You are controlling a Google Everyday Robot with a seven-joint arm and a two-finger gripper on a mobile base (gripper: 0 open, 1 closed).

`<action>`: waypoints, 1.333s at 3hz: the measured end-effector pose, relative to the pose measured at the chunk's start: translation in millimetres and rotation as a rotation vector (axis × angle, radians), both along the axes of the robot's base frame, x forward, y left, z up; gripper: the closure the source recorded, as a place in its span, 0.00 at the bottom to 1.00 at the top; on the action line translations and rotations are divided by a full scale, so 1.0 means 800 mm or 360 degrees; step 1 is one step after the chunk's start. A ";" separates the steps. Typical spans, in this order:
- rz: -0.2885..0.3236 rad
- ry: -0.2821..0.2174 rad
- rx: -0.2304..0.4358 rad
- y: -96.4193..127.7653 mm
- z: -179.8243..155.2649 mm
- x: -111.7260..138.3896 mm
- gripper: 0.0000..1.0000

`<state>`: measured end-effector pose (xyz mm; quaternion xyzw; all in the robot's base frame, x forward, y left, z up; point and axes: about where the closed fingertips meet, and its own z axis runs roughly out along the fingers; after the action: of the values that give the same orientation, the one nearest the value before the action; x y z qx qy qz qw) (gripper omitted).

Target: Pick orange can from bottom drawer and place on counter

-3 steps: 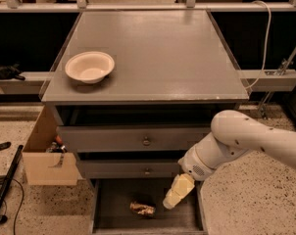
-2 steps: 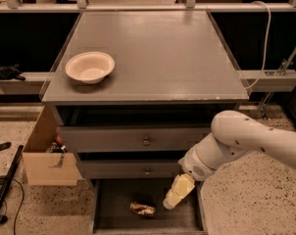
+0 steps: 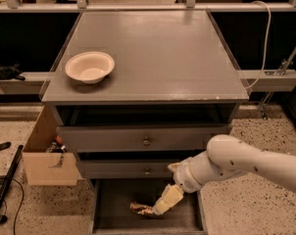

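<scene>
The orange can (image 3: 138, 208) lies on its side on the dark floor of the open bottom drawer (image 3: 116, 199), small, shiny and wrinkled. My gripper (image 3: 163, 202) reaches down into the drawer from the right on a white arm (image 3: 236, 163). Its cream tip is right next to the can's right end, touching or nearly touching it. The grey counter (image 3: 158, 58) on top of the cabinet is above, with nothing of the task on it.
A cream round bowl (image 3: 89, 66) sits at the counter's left. Two shallower grey drawers with round knobs (image 3: 146, 141) stick out slightly above the bottom drawer. An open cardboard box (image 3: 45, 160) stands to the cabinet's left, and a black pole (image 3: 6, 185) lies on the floor.
My gripper has moved down and to the left inside the bottom drawer, closing the gap to the can. The can has not moved.
</scene>
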<state>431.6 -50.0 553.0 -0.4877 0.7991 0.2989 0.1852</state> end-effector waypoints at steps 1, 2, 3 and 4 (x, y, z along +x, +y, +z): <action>-0.0005 -0.0097 -0.0039 -0.003 -0.036 -0.004 0.00; -0.0097 -0.0141 -0.0153 -0.045 -0.071 -0.014 0.00; -0.0104 -0.0144 -0.0157 -0.044 -0.076 -0.011 0.00; -0.0122 -0.0151 -0.0168 -0.042 -0.090 -0.003 0.00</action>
<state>429.3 -83.7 481.2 -0.4795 0.8221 0.2257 0.2081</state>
